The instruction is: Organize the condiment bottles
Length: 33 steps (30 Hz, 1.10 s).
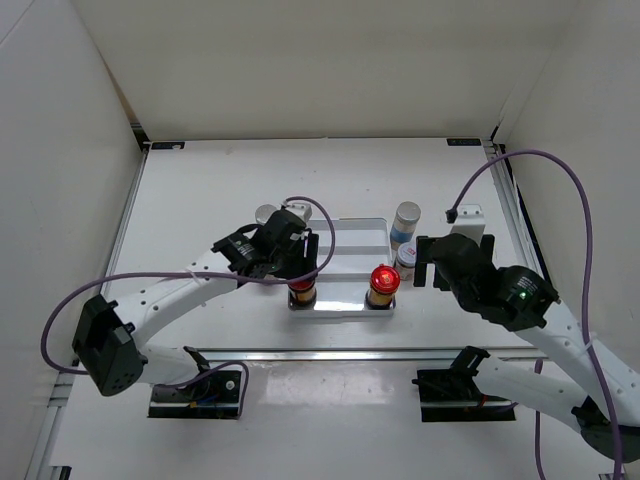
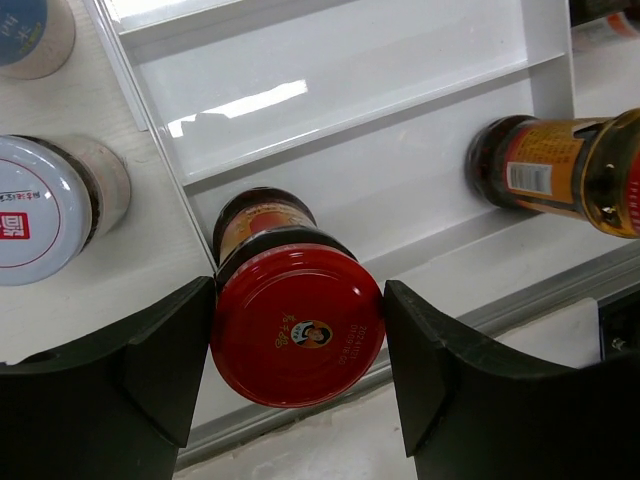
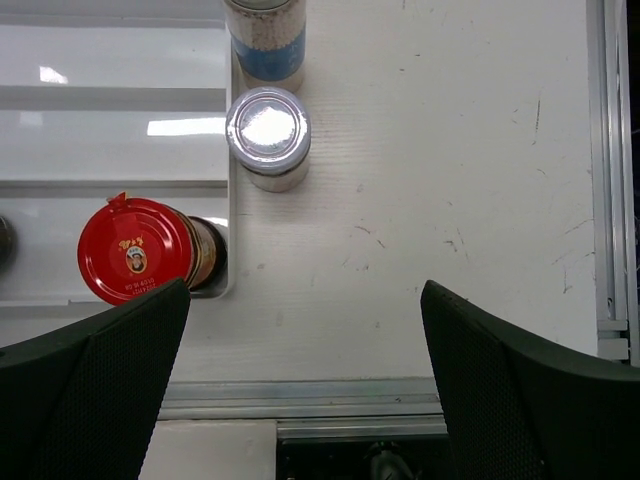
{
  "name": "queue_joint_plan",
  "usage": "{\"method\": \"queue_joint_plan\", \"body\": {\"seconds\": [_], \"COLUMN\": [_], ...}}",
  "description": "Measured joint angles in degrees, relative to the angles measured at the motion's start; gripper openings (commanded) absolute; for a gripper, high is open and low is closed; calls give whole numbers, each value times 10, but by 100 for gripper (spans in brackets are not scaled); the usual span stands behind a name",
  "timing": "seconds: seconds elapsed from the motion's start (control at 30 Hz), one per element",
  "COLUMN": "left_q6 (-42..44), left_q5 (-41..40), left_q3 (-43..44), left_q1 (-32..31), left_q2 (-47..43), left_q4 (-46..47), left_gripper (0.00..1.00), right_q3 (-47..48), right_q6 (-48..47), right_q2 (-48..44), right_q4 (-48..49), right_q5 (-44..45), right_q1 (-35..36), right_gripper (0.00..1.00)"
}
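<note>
One red-capped bottle [image 2: 297, 335] is clasped upright by the left claw [image 2: 298, 310] in the tray [image 2: 330, 90]; the short silver-capped shaker [image 3: 268, 135] is seen ahead-left of the wide-open right claw [image 3: 305, 290].

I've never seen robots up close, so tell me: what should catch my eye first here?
Against the white tray, two red caps stand out. The left hand clamps one red-capped bottle at the tray's near-left corner; the other red-capped bottle stands free at the near-right. The right hand hangs open near two silver-capped shakers.
</note>
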Motion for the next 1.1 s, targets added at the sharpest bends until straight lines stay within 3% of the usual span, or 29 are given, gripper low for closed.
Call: {"method": "queue_joint_plan", "body": {"seconds": [0.03,0.1,0.13,0.17,0.3,0.57,0.77,0.93,1.1], "left_q6": [0,1,3,5,12,44,113,172,204], "left_q5": [-2,-6,-8,-9,-11,-20,-87,-171,-228], "left_q3": [-1,-1,-1,-1,2,64,95,40,-50], "left_q1": [-1,-4,-6,-8,-13,-15,-15,31,69], "left_q2": [7,18,20,20,21,12,-66,-160,-187], "left_q4": [3,10,15,16,22,30,26,30,35], "left_gripper": [25,43,56,77,100,100,100,100,100], "right_q3": [-2,-6,-9,-11,-19,-19,-18,-5,14], "right_q6": [1,4,6,8,16,4,-31,-49,-55], "right_q2": [1,8,13,19,66,168,252,308,360], "right_q4": [1,0,-1,-2,-2,34,88,115,130], "right_q5": [3,10,13,15,17,-47,-151,-202,-218], "right_q1": [0,0,0,0,-11,-100,-175,-188,-198], "right_gripper": [100,100,100,100,100,100,100,100,100]}}
